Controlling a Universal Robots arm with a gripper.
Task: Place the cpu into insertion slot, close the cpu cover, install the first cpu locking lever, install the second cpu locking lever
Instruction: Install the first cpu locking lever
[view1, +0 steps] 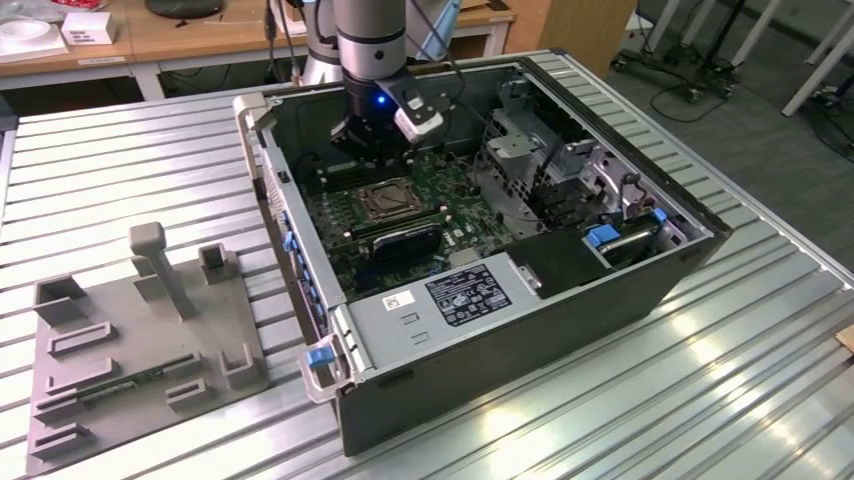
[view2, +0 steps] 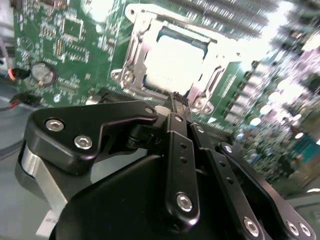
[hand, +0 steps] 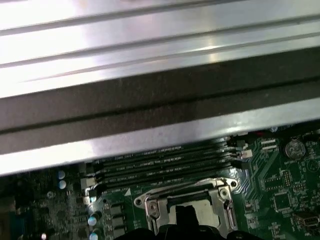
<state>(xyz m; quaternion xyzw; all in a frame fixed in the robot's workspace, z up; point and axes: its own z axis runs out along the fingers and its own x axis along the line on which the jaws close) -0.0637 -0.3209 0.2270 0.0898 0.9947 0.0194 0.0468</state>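
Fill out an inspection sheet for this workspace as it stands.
Surface: ribbed metal table, open computer case lying on it.
Job's things: cpu seated in the insertion slot; cpu cover frames it.
Clutter: grey fixture tray on the exterior view's left.
Grippers: gripper inside the case, just off the socket, jaws shut, empty.
Cables: red and black wires beside the green motherboard.
Surroundings: wooden benches behind.
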